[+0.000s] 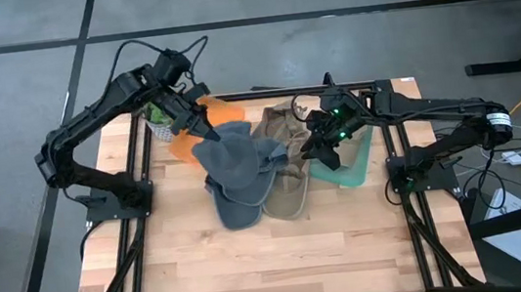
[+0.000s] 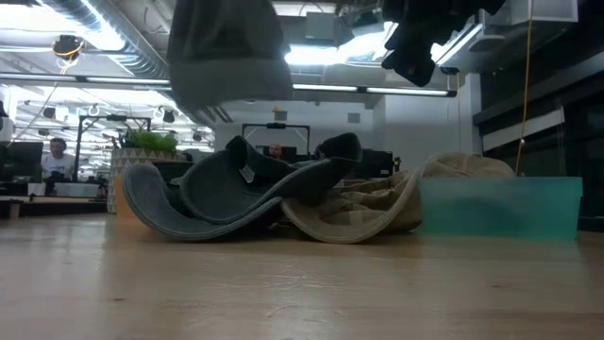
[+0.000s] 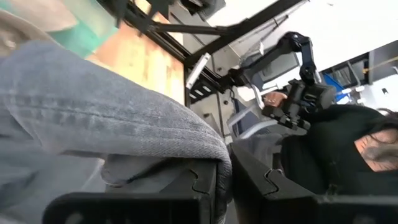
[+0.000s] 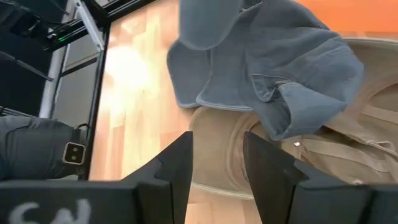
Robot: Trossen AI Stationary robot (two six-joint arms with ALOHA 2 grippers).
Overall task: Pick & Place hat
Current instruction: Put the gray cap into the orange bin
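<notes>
Limply, the grey hat (image 1: 234,164) (soft denim, stitched) hangs pinched in the left gripper (image 1: 208,132); right gripper (image 1: 323,149) gapes.

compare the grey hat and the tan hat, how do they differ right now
The grey hat is blue-grey denim; the tan hat is beige. The left gripper pinches the grey hat, lifting all of it off the table, while the tan hat lies flat, untouched, under the open right gripper. Another grey hat overlaps the tan hat. Both are soft, floppy brimmed hats.
</notes>
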